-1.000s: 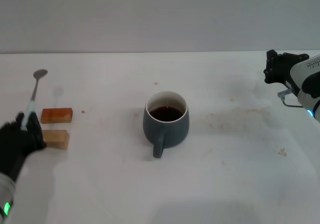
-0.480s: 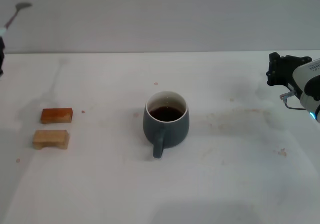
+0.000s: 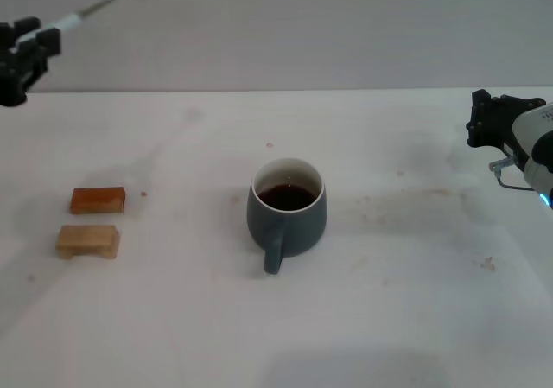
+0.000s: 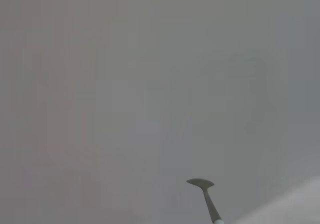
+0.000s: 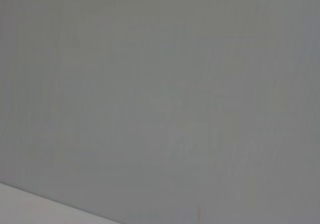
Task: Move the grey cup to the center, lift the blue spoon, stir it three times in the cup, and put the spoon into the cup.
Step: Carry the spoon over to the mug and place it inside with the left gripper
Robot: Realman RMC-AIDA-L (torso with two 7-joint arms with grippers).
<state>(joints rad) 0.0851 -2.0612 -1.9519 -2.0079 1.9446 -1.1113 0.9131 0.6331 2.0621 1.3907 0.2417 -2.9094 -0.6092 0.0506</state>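
Note:
The grey cup point(image 3: 288, 211) stands at the middle of the table with dark liquid inside and its handle toward me. High at the far left, my left gripper point(image 3: 30, 47) is shut on the pale handle of the blue spoon point(image 3: 99, 5). The spoon slants up and to the right, its metal bowl well above the table and far left of the cup. The left wrist view shows only the spoon's bowl and neck point(image 4: 205, 196) against the grey wall. My right gripper point(image 3: 488, 116) hangs idle at the right edge.
An orange-brown block point(image 3: 98, 200) and a tan wooden block point(image 3: 87, 240) lie at the table's left, one behind the other. Faint brown stains point(image 3: 406, 200) mark the table right of the cup. A grey wall rises behind the table.
My left gripper has lifted the held spoon from beside the blocks, up past the left edge, then swung right so the spoon tilts toward the middle. The right gripper drifted slightly right.

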